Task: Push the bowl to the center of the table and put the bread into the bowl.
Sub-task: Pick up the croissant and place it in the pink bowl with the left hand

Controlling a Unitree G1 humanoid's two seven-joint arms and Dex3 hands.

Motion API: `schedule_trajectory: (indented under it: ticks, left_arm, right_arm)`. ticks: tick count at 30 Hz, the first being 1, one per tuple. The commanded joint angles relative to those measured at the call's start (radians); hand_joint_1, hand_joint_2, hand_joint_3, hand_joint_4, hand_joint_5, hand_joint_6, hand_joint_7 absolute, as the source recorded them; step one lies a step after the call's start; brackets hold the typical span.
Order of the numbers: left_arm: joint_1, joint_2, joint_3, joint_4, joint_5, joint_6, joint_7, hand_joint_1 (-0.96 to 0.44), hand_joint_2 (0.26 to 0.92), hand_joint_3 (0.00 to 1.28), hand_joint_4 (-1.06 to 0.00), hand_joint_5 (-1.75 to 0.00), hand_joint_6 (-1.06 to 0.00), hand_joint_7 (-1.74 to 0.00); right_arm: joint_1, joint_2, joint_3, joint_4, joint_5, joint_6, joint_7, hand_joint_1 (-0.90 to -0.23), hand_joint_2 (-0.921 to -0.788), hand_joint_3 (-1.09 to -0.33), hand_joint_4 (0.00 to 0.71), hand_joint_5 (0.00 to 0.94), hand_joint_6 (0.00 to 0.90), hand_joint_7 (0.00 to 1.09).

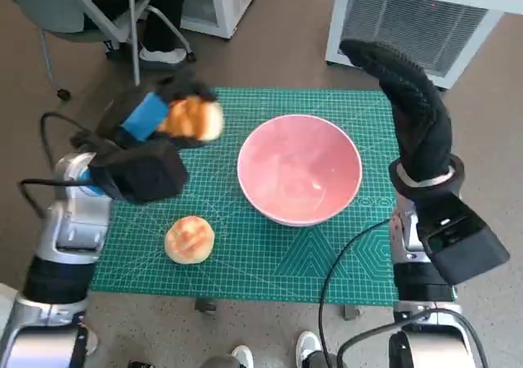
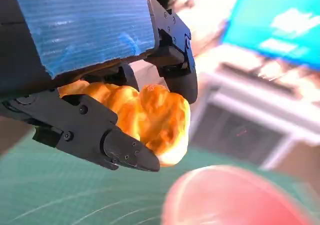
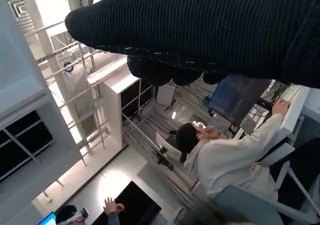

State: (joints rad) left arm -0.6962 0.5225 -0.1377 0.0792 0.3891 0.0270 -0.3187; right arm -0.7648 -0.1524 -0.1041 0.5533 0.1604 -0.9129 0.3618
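Bread [image 1: 194, 118] sits gripped in the left hand [image 1: 155, 116], lifted off the green mat [image 1: 245, 258], with the black fingers [image 2: 127, 152] wrapped under and over the roll in the left wrist view. A second roll [image 1: 189, 239] lies on the mat nearer the robot than that hand, well apart from it and untouched.

Just to the hand's right stands the pink bowl [image 1: 299, 168], roughly mid-mat, so the push looks done and the step in hand is the carry and drop. To do it well, the hand should likely travel sideways with the roll kept above the rim, stop over the bowl's middle, and only then loosen its fingers; letting go early risks the roll striking the near wall and bouncing out. The wrist view shows the rim [image 2: 235, 195] close beneath the bread, though it is blurred, so how much height is spare is hard to judge.

Open mat lies between hand and bowl, with nothing in the path. Beyond the hand the mat's far edge is close, and a chair [image 1: 82, 12] and a person's foot stand on the floor past it, so any backward swing has little room.

Farther right, the gloved right hand [image 1: 413, 110] is raised beside the bowl, empty, fingers extended, over the mat's right edge.
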Motion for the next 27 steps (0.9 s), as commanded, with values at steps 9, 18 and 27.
schedule_trajectory:
  ticks: [9,18,27]
  left_arm:
    - [-0.125,-0.139,-0.157,0.092,0.042,-0.071,-0.036,0.0,0.92,0.09,-0.66,-1.15,-0.59,-1.25]
    - [-0.164,-0.196,-0.229,0.185,0.12,-0.066,-0.028,0.0,0.921,0.14,-0.61,-1.19,-0.53,-1.32]
    - [-0.178,-0.197,-0.257,0.233,0.086,-0.016,-0.203,-0.32,0.92,0.06,-0.18,-0.06,-0.31,-0.16]
  right_arm:
    - [0.027,0.003,0.003,-0.017,0.013,0.016,-0.003,-0.578,-0.921,-0.847,0.259,0.012,-0.001,0.63]
    - [0.04,0.005,0.005,-0.051,0.017,0.03,-0.004,-0.575,-0.921,-0.856,0.26,0.013,-0.001,0.63]
    - [0.062,0.003,0.012,-0.106,0.042,0.069,0.007,-0.572,-0.921,-0.849,0.256,0.013,-0.001,0.62]
